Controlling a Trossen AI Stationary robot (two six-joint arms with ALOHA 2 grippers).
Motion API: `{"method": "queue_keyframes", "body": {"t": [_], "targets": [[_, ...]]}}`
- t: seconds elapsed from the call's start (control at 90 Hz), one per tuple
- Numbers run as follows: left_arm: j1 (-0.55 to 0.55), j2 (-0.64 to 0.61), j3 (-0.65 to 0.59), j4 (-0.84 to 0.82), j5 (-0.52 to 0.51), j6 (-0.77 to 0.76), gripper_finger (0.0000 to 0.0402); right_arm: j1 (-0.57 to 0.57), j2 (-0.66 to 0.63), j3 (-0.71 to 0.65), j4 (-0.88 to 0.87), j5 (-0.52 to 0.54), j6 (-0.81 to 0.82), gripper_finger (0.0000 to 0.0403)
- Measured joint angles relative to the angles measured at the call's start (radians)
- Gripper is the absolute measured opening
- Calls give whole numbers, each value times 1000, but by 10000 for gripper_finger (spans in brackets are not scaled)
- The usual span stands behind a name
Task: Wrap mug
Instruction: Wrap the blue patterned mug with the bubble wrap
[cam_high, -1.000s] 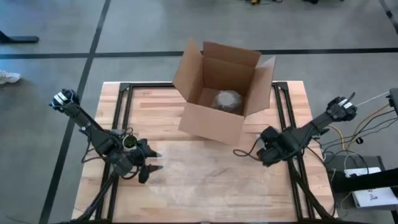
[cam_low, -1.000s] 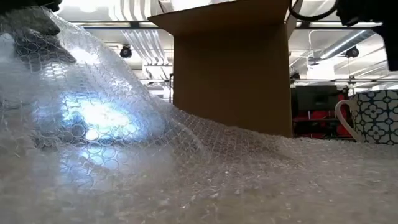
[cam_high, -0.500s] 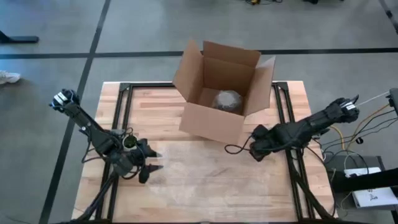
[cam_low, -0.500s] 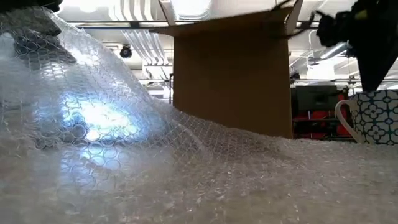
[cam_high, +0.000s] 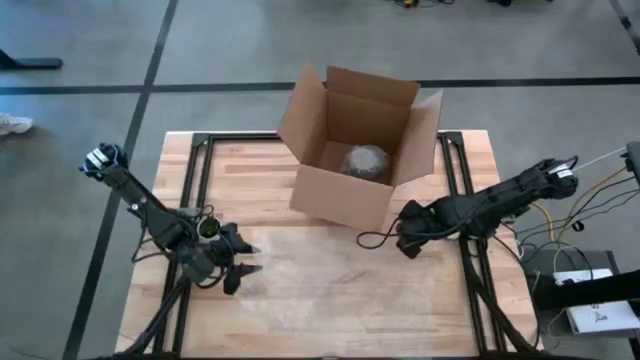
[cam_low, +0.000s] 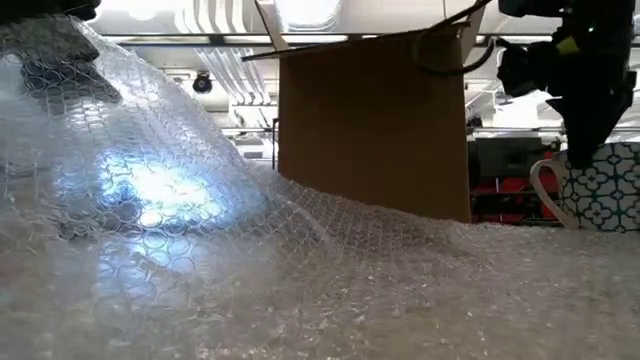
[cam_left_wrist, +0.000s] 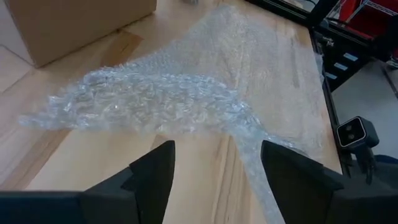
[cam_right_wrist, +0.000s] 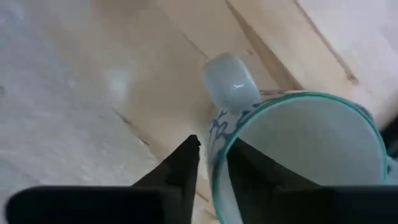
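Observation:
A white mug (cam_low: 600, 185) with a teal pattern stands on the table in front of the box's right corner, its handle (cam_low: 545, 195) toward the bubble wrap. My right gripper (cam_right_wrist: 212, 154) reaches down onto the mug's rim and is shut on it. In the high view the right gripper (cam_high: 405, 240) hides the mug. A sheet of clear bubble wrap (cam_left_wrist: 168, 99) lies crumpled across the table's middle. My left gripper (cam_high: 240, 262) waits open at the wrap's left end with nothing between its fingers. My right gripper has the mug's wall at the rim (cam_right_wrist: 217, 140), right beside the handle (cam_right_wrist: 230, 78). One finger (cam_right_wrist: 183, 165) is outside the mug and the other (cam_right_wrist: 249, 174) is inside. The fingers come from above, pointing down. The mug stays upright with its base on the table.
An open cardboard box (cam_high: 360, 150) stands at the table's far middle with a grey wrapped bundle (cam_high: 365, 160) inside. Black frame rails (cam_high: 470, 270) run along the table's left and right sides. Bare wood (cam_high: 250, 190) lies left of the box.
My right gripper has gone toward the table's left and down onto the mug, ending with its fingers astride the rim next to the handle. The bubble wrap has stayed as it was.

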Motion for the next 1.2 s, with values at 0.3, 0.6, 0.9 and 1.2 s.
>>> {"method": "queue_keyframes", "body": {"t": [0.3,0.6,0.9,1.2], "targets": [[0,1,0,0,-30,55,246,0,-1,23,-23,-19,-19,5],[0,127,-7,221,-50,75,261,149,4,191,-41,79,18,2],[0,269,-10,242,-5,98,261,429,125,267,236,336,106,1],[0,380,-10,526,-1,197,266,479,447,321,710,573,-58,0]]}}
